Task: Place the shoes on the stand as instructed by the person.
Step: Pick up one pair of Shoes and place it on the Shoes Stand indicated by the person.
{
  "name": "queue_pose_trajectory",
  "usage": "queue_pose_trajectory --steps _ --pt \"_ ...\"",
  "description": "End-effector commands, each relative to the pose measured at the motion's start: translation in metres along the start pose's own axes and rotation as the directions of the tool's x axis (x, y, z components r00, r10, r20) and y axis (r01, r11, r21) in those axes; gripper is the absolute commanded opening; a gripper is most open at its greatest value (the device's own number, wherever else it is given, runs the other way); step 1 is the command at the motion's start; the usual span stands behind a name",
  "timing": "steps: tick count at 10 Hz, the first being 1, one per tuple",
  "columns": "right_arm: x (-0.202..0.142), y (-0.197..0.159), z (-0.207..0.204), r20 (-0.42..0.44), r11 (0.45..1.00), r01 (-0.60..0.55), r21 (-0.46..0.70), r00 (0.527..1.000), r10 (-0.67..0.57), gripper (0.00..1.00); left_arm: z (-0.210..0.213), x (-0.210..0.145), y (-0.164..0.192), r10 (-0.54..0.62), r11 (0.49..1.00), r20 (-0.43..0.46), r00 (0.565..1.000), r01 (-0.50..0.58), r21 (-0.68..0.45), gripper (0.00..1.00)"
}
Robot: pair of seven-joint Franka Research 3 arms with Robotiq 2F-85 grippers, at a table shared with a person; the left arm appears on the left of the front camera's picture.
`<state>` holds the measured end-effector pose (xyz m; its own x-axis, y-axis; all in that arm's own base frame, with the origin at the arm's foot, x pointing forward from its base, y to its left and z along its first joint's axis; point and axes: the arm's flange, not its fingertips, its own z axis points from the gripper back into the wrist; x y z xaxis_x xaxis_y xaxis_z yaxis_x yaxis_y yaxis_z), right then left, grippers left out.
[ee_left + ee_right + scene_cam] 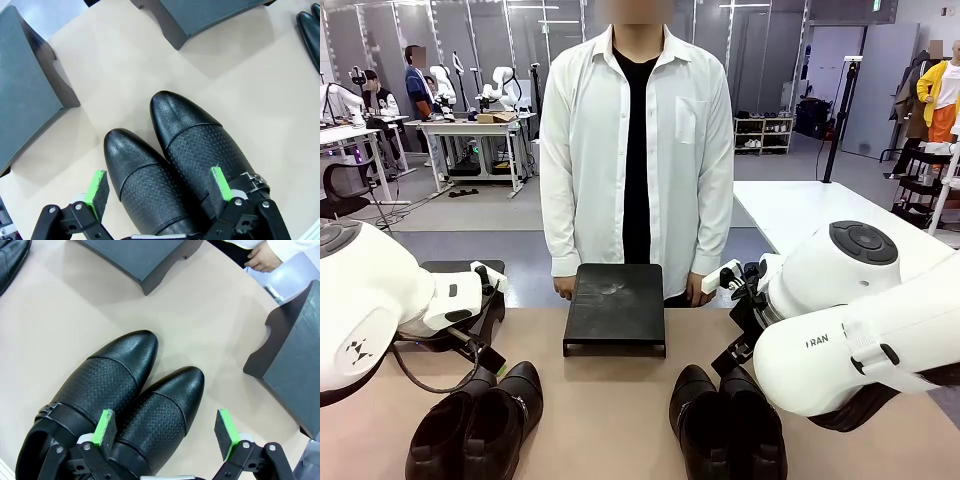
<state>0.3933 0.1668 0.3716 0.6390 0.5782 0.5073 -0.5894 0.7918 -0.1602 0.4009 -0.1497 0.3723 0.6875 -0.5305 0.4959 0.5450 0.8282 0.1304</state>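
Note:
Two pairs of shiny black shoes stand near the table's front edge. One low pair (475, 425) is on the left and the other low pair (725, 425) on the right. My left gripper (492, 368) hangs open over the left pair (175, 165). One green pad (97, 192) sits outside the pair and the other pad (220, 182) over the buckled shoe. My right gripper (165, 430) is open above the right pair (115, 390), its pads straddling one shoe (167, 410). The person (635, 150) stands behind the middle black stand (615, 308), arms down.
A second black stand (460, 300) lies under my left arm, and another stand (295, 365) is to the side in the right wrist view. The person's hand (260, 257) hangs just beyond the table's far edge. Bare table lies between the pairs and the middle stand.

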Motion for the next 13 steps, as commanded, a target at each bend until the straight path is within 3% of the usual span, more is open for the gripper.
queue_pose_trajectory --steps 1,4,7,8,10,12,13 --pt "0.014 -0.010 0.017 0.018 0.999 0.039 -0.009 0.999 -0.039 1.00 0.016 0.014 0.008 0.017 1.000 -0.006 1.000 -0.018 -0.023 1.00" --pt "0.037 -0.042 0.073 0.044 0.986 0.111 0.128 0.992 -0.118 1.00 0.059 0.039 0.032 0.104 0.984 -0.024 0.994 -0.106 -0.147 1.00" --pt "0.008 -0.094 0.132 0.044 0.904 0.176 0.389 0.977 -0.210 1.00 0.130 0.029 0.080 0.202 0.854 -0.025 0.979 -0.189 -0.484 1.00" --pt "-0.014 -0.115 0.142 0.053 0.851 0.211 0.481 0.962 -0.268 1.00 0.145 0.013 0.099 0.236 0.781 -0.026 0.971 -0.205 -0.590 1.00" --pt "-0.062 -0.150 0.165 0.048 0.759 0.276 0.590 0.926 -0.375 1.00 0.173 -0.025 0.134 0.288 0.685 -0.020 0.957 -0.220 -0.695 1.00" --pt "-0.140 -0.188 0.189 0.049 0.643 0.360 0.676 0.849 -0.527 1.00 0.199 -0.091 0.176 0.397 0.608 0.011 0.918 -0.254 -0.752 1.00" --pt "-0.193 -0.205 0.204 0.050 0.581 0.420 0.697 0.780 -0.624 1.00 0.208 -0.135 0.195 0.481 0.559 0.038 0.876 -0.273 -0.783 1.00"
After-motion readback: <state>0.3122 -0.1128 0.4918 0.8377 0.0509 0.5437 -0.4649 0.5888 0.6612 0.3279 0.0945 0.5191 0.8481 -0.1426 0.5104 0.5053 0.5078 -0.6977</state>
